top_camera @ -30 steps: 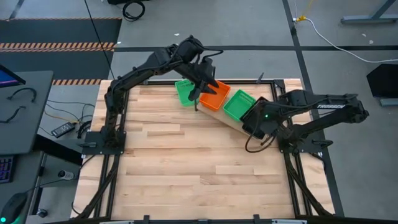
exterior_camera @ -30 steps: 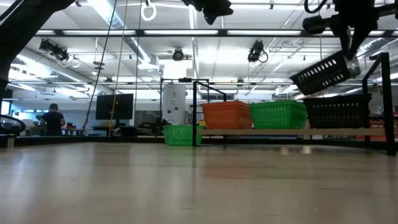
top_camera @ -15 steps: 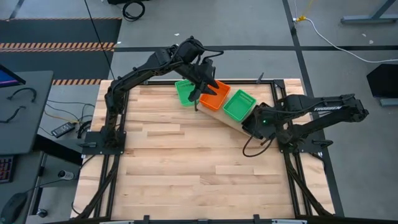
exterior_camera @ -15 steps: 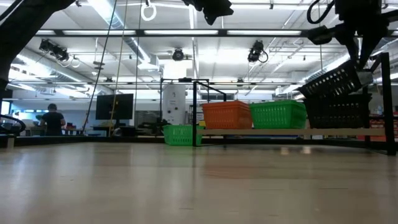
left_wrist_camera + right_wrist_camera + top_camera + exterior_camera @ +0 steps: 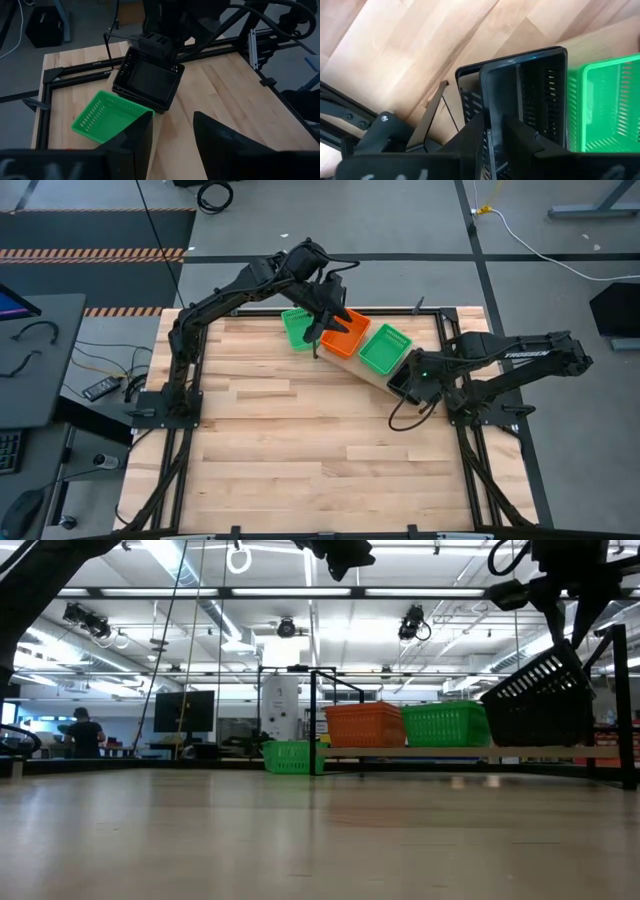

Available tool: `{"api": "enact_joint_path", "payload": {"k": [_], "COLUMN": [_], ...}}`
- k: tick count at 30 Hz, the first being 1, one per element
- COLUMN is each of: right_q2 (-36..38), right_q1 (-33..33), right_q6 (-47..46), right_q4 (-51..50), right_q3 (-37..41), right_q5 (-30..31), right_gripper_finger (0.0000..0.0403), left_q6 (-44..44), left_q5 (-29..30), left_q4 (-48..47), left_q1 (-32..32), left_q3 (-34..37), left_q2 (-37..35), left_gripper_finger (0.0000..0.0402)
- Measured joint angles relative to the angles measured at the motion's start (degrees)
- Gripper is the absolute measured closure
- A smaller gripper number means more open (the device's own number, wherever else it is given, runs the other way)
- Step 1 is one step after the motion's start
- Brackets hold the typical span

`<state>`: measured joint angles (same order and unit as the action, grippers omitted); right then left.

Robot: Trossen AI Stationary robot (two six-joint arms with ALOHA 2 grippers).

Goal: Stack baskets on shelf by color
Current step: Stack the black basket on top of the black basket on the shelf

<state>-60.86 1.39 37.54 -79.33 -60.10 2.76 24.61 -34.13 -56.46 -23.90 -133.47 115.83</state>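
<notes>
The right gripper has let go of a tilted black basket on the black stack at the shelf's right end. The left gripper waits open above the orange baskets.

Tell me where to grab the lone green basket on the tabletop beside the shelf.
Take the green basket by a side wall's rim, coming straight down with the left gripper, one finger inside. It sits upright and open-topped, and its wall facing away from the shelf looks unobstructed.
</notes>
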Motion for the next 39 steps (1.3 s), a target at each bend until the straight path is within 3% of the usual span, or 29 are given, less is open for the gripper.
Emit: {"api": "enact_joint_path", "payload": {"k": [10, 23, 26, 31, 39], "right_q2": [0.0, 0.11, 0.06, -0.71, -0.76], "right_q1": [0.0, 1.6, 2.64, 3.65, 4.28], "right_q6": [0.02, -1.2, -7.99, -24.38, -37.86], "right_q4": [-1.25, -0.77, 1.82, 2.17, 2.17], "right_q3": [0.0, 0.0, -0.35, -4.58, -9.7], "right_q5": [-4.31, -1.31, 0.18, 3.53, 3.68], "right_gripper_finger": [0.033, 0.0332, 0.0332, 0.0331, 0.0325], "left_q6": [-0.29, -0.25, 1.4, -0.12, -1.65], "left_q5": [0.0, 1.34, 0.68, -12.89, -8.7], "left_q4": [0.02, -0.64, -0.15, 7.31, 6.97], "left_q1": [0.13, 0.13, -0.52, -4.04, -3.35], "left_q3": [0.0, 0.0, 0.02, 0.02, 0.04], "left_q2": [0.0, 0.0, 0.0, 0.02, 0.04], "left_gripper_finger": [0.0253, 0.0253, 0.0255, 0.0275, 0.0301]}}
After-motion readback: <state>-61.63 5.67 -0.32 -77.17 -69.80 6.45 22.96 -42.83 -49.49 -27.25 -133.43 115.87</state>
